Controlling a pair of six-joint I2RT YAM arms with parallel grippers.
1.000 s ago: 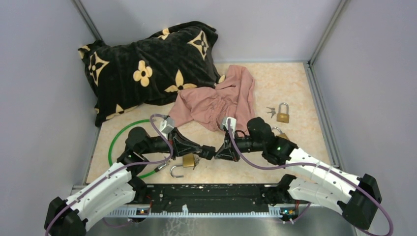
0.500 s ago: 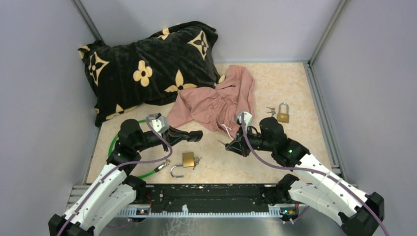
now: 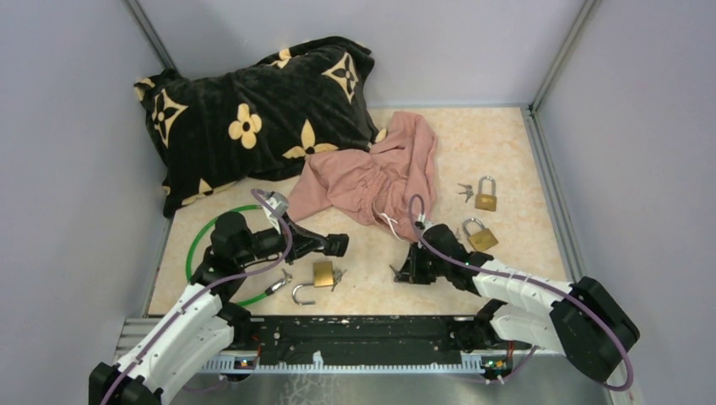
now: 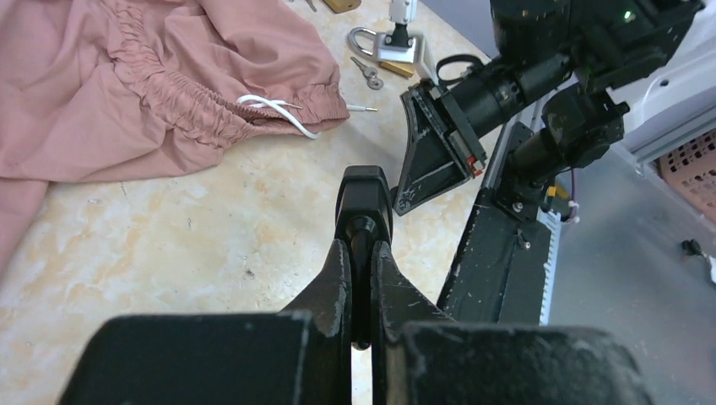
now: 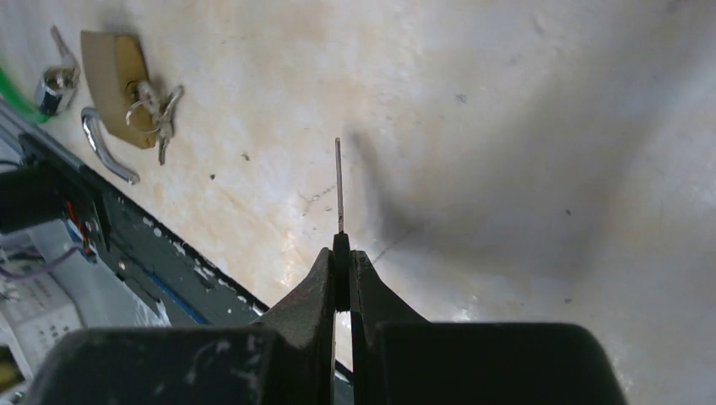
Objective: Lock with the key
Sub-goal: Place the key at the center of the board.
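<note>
**Key clenched in right claw, padlock lying near the front edge**

Overhead view: the tabletop [image 3: 507,143] carries a brass padlock [image 3: 323,272] near the front edge, between the two arms. A small bunch of keys [image 3: 339,277] hangs at its right side. Its steel shackle [image 3: 301,294] lies just left of and nearer than the body; whether it is attached I cannot tell. The left claw [image 3: 334,245] hangs just beyond the padlock, clenched on a black object. The right claw [image 3: 401,272] sits low, to the right of the padlock and apart from it. A green cable [image 3: 196,245] loops on the left, a black flowered pillow [image 3: 253,110] fills the far left corner, and a pink garment [image 3: 371,177] lies mid-tabletop. A second padlock [image 3: 479,236] rests beside the right arm, and a third padlock [image 3: 485,196] stands farther off.

Left wrist view: the left claw [image 4: 363,211] is pressed shut on a black object above bare tabletop. The pink garment [image 4: 152,93] and its white drawstring [image 4: 274,108] lie ahead.

Right wrist view: the right claw [image 5: 339,253] is clamped on a key [image 5: 339,181], seen edge-on as a thin metal blade pointing forward over the tabletop. The brass padlock [image 5: 118,63] and shackle [image 5: 105,152] lie well off at upper left.
</note>
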